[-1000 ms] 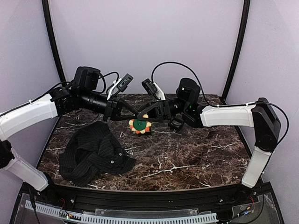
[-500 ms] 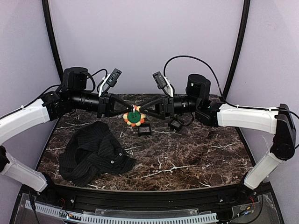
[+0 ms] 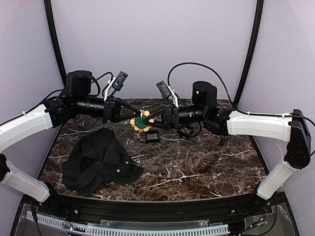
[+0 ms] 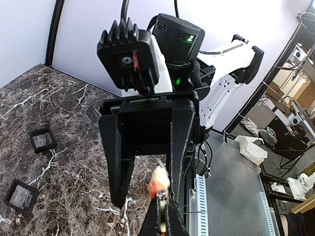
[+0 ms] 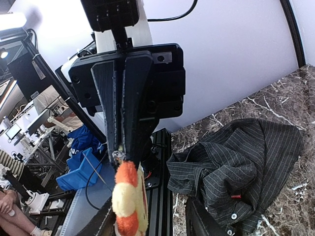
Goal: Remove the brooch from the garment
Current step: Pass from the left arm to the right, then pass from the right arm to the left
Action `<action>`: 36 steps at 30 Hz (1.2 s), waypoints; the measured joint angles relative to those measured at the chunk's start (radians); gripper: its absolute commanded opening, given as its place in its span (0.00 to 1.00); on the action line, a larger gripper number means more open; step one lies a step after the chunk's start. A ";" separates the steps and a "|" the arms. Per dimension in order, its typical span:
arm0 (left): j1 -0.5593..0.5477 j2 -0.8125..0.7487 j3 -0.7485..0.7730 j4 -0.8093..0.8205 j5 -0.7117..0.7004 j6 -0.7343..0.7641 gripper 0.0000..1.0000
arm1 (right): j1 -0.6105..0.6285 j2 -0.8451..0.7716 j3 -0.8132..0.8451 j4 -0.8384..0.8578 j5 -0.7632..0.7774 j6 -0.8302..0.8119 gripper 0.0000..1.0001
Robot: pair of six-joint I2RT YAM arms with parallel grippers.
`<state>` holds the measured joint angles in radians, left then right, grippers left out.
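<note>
The brooch, orange and cream petals round a green and red centre, hangs in the air above the back of the table, away from the garment. My left gripper is shut on the brooch's pin; in the left wrist view the tips pinch it below the petals. My right gripper faces it, open, with its jaws to either side of the brooch. The black pinstriped garment lies crumpled at the front left of the table and also shows in the right wrist view.
A small black square box sits on the marble table under the brooch; the left wrist view shows two such boxes. Black frame poles stand at the back corners.
Both grippers rose from just above the box with the brooch in the left one. The right gripper then moved left, bringing its open jaws around the brooch.
</note>
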<state>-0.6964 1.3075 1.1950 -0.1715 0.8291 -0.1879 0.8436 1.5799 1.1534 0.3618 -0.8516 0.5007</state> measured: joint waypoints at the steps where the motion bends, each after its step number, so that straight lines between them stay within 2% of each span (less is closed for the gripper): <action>1: 0.000 0.000 0.000 0.000 0.000 0.000 0.01 | 0.000 0.001 0.000 0.005 -0.001 0.005 0.42; 13: 0.000 0.004 0.000 -0.001 0.000 0.001 0.01 | 0.001 0.026 0.000 0.077 -0.026 0.056 0.32; 17: 0.000 0.008 0.000 -0.002 -0.002 0.001 0.01 | 0.001 0.030 0.000 0.089 -0.035 0.064 0.21; 19: 0.000 0.009 0.000 -0.002 -0.003 0.001 0.01 | 0.001 0.031 0.000 0.094 -0.039 0.065 0.12; 22: 0.005 0.013 0.000 -0.006 -0.004 0.001 0.11 | 0.001 0.033 0.000 0.105 -0.049 0.085 0.00; 26: 0.005 0.014 0.000 -0.006 -0.001 0.003 0.26 | -0.002 0.039 -0.002 0.121 -0.053 0.109 0.00; 30: 0.004 0.014 0.000 -0.008 0.002 -0.001 0.36 | -0.010 0.039 -0.013 0.148 -0.054 0.128 0.00; 32: 0.004 0.014 0.000 -0.008 0.003 -0.003 0.38 | -0.013 0.039 -0.013 0.158 -0.053 0.130 0.00; 36: 0.004 0.023 0.001 -0.010 0.006 -0.003 0.31 | -0.018 0.039 -0.013 0.166 -0.053 0.130 0.00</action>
<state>-0.6922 1.3304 1.1957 -0.1814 0.8349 -0.1909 0.8257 1.6192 1.1400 0.5278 -0.9051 0.6308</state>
